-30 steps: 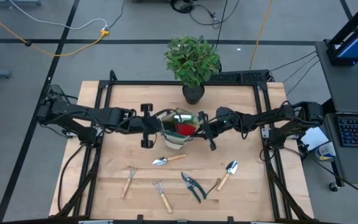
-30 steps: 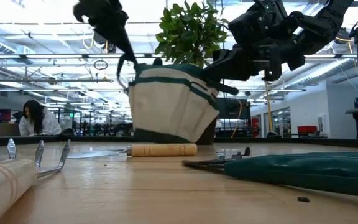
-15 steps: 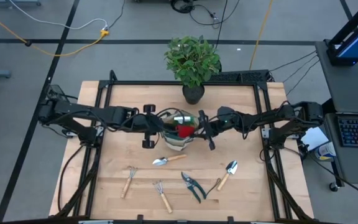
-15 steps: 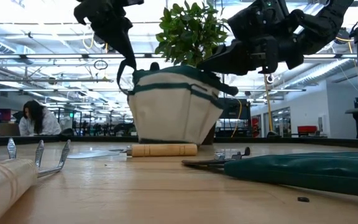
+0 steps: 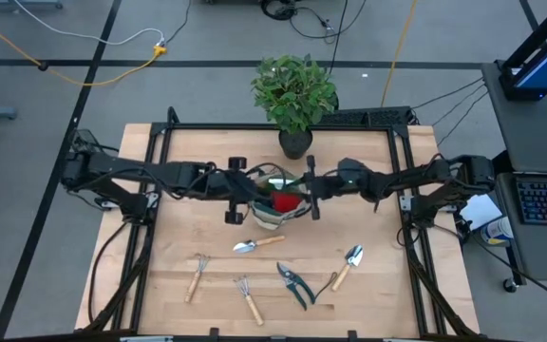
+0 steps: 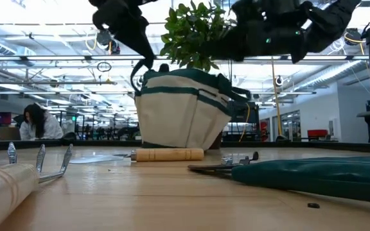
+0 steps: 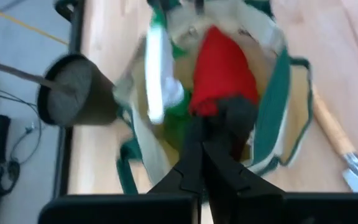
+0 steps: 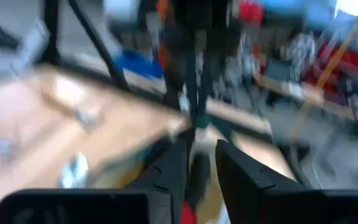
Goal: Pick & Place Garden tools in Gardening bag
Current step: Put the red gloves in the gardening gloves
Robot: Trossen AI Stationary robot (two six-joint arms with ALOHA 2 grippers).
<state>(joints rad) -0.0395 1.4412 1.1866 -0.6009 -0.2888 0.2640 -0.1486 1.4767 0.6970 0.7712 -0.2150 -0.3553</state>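
The bench (image 5: 179, 161) carries the gardening bag (image 5: 273, 201) at its centre, red gloves (image 5: 285, 200) visible inside. Left gripper (image 5: 236, 191) fingers are shut over the bag's opening, by the red glove. Right gripper (image 5: 309, 188) sits at the opposite rim; finger state cannot be determined. Trowels (image 5: 256, 244), rake and pruners (image 5: 294, 284) lie toward the front edge.

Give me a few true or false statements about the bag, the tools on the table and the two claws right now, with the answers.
1. The gardening bag stands between the left claw and the right claw. True.
2. The pruners are inside the bag. False: they lie on the table, near its front edge.
3. Something red sits inside the bag. True.
4. The potted plant has been knocked over. False: it stands upright at the table's far edge.
5. A trowel lies just in front of the bag. True.
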